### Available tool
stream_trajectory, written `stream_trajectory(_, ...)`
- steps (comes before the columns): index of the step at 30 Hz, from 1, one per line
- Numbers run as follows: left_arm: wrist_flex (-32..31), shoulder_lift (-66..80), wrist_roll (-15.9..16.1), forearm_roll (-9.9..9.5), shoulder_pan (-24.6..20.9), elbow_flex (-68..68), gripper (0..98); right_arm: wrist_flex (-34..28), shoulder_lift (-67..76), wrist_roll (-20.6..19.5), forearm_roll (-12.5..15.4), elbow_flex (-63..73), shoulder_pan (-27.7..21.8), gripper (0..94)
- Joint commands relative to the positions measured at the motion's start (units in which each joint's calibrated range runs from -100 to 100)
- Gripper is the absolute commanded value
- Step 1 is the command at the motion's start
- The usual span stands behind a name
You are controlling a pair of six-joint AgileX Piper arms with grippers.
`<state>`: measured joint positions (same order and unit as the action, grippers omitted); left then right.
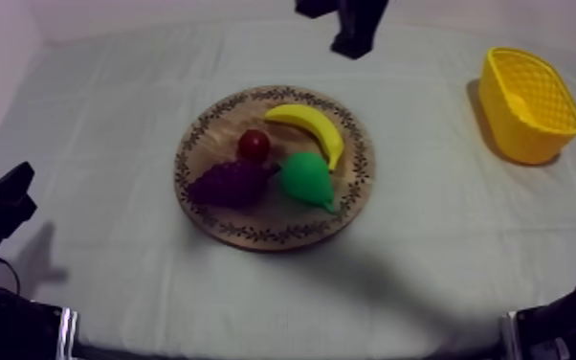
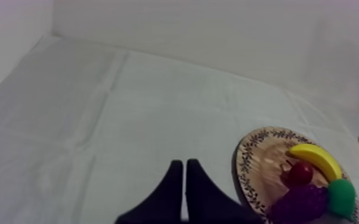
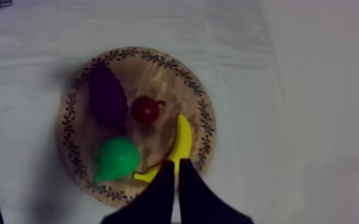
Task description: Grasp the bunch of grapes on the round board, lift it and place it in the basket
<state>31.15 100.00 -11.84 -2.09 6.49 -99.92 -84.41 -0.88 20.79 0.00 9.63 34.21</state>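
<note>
1. Right gripper [image 3: 176, 165], fingers together and empty, hovers above the wooden board [image 3: 164, 77].
2. Left gripper [image 2: 183, 165], fingers together, sits apart from it.
3. Bunch of grapes [image 1: 230, 182] lies on the board, untouched; grasp and carry to yellow basket [image 1: 531, 134] remain.

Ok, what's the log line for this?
grapes on board | basket at far right | left jaws shut, low at left | right jaws shut, raised near board

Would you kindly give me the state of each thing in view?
left gripper, shut on nothing.
right gripper, shut on nothing, raised near the wooden board.
bunch of grapes, lying on the board, ungripped.
yellow basket, upright, nothing visible inside.
banana, lying on the board.
pear, lying on the board.
small red fruit, lying on the board.
</note>
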Motion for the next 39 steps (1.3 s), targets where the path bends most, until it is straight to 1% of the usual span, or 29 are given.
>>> stream_trajectory(1, -0.03, 0.00, -0.01, -0.04, -0.01, 0.04, 0.1, -2.27, -3.96, -0.48, 0.35, 2.91, 0.86, 0.5)
stream_trajectory(5, -0.03, 0.00, -0.01, -0.04, -0.01, 0.04, 0.1, -5.26, -9.60, -1.53, 0.69, 7.35, 2.33, 0.5)
stream_trajectory(10, -0.03, 0.00, -0.01, -0.04, -0.01, 0.04, 0.1, -7.43, -16.27, -2.45, 0.64, 10.88, 3.48, 0.6)
stream_trajectory(20, -0.03, 0.00, -0.01, -0.04, -0.01, 0.04, 0.1, -9.98, -27.61, -2.52, -0.48, 14.18, 4.61, 0.7)
stream_trajectory(26, -0.03, 0.00, -0.01, -0.04, -0.01, 0.04, 0.1, -12.54, -31.54, -2.23, -1.04, 17.05, 4.90, 0.7)
stream_trajectory(29, -0.03, 0.00, -0.01, -0.04, -0.01, 0.04, 0.1, -12.92, -32.27, -2.18, -0.99, 17.88, 4.90, 2.6)
stream_trajectory(33, -0.03, 0.00, -0.01, -0.04, -0.01, 0.04, 0.1, -12.16, -32.49, -2.66, -0.66, 18.44, 4.68, 9.1)
stream_trajectory(35, -0.03, 0.00, -0.01, -0.04, -0.01, 0.04, 0.1, -11.35, -32.35, -3.02, -0.55, 18.55, 4.50, 14.8)
stream_trajectory(39, -0.03, 0.00, -0.01, -0.04, -0.01, 0.04, 0.1, -10.28, -31.82, -5.22, -1.54, 18.60, 4.29, 39.2)
